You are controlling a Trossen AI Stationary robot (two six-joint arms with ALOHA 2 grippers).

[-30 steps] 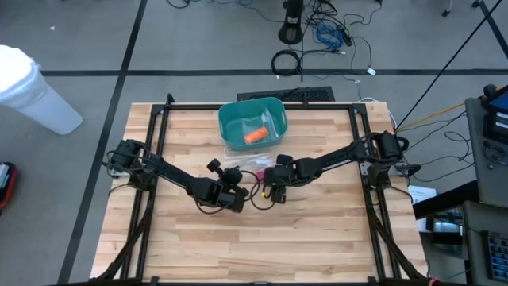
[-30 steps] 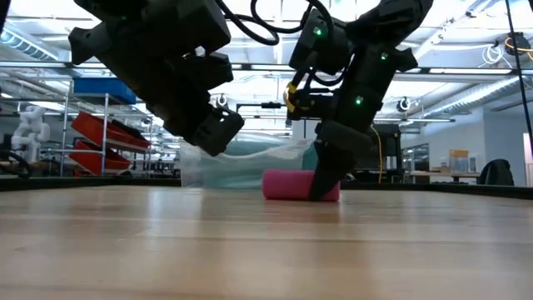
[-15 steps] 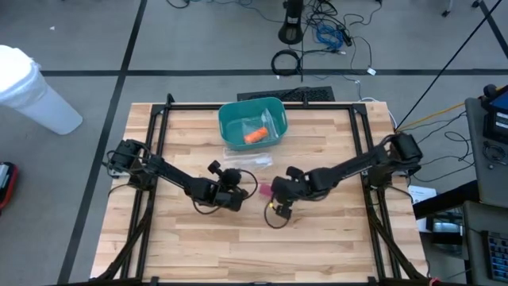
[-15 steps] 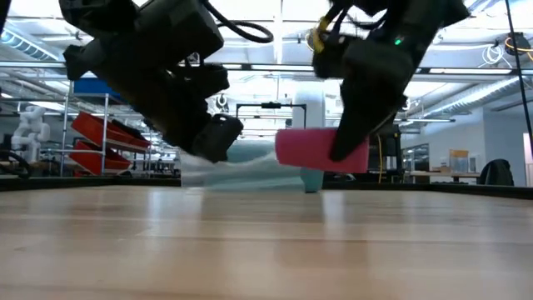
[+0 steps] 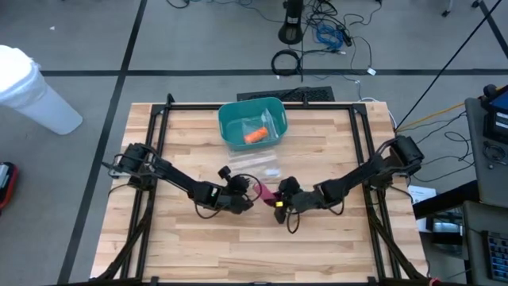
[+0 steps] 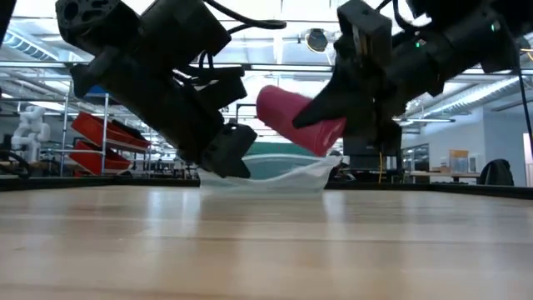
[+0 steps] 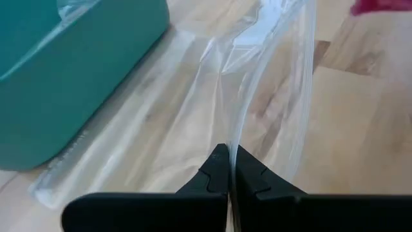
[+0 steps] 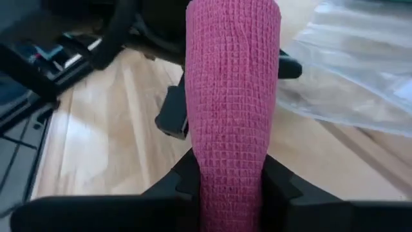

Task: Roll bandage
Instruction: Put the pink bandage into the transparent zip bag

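Pink rolled bandage clamped between the right gripper fingers, lifted clear of the wooden table, tilted in the low view. Waffle-weave texture visible on roll. Right gripper sits near table centre in the high view, roll pointing toward left arm. Left gripper fully closed, pinching an edge of a clear plastic zip bag; bag edge raised, rest lying on wood just beside the teal bin. Low view shows bag draped under both grippers, bandage above it, not touching. Teal bin holds an orange item, type unclear. Left gripper in high view just beside right gripper.
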